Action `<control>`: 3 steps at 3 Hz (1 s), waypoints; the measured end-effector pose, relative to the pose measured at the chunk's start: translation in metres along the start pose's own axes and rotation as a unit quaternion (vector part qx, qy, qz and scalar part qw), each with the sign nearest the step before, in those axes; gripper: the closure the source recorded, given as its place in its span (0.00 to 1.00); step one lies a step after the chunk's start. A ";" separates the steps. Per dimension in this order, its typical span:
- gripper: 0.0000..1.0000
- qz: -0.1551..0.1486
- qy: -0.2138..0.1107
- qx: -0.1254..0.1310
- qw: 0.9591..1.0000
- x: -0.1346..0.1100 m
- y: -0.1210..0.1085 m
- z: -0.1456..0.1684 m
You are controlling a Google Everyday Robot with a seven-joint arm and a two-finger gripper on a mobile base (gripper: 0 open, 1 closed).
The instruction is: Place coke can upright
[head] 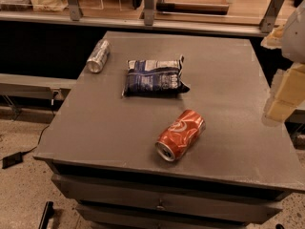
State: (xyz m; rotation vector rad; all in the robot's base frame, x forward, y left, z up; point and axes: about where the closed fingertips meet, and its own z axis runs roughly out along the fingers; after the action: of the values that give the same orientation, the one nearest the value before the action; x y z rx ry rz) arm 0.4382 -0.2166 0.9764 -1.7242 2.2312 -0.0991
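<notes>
The coke can (181, 135) lies on its side on the grey surface (95, 128), at five o'clock from a dark blue chip bag (155, 77). A silver can (98, 56) lies at ten o'clock. The end effector (286, 94) hangs at three o'clock; it's spread.

No words can be read.
White swirl lettering on the red can (180, 135) and white print on the bag (154, 77) stay illegible; the gripper (282, 101) hangs at the right edge.
</notes>
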 end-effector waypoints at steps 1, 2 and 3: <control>0.00 0.000 0.000 0.000 1.000 0.000 0.000 0.000; 0.00 -0.010 -0.003 0.001 1.000 -0.005 0.001 0.001; 0.00 -0.067 -0.022 -0.005 0.998 -0.032 0.012 0.018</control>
State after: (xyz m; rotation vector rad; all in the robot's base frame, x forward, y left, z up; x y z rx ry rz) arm 0.4395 -0.1805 0.9632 -1.8613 2.0879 -0.0782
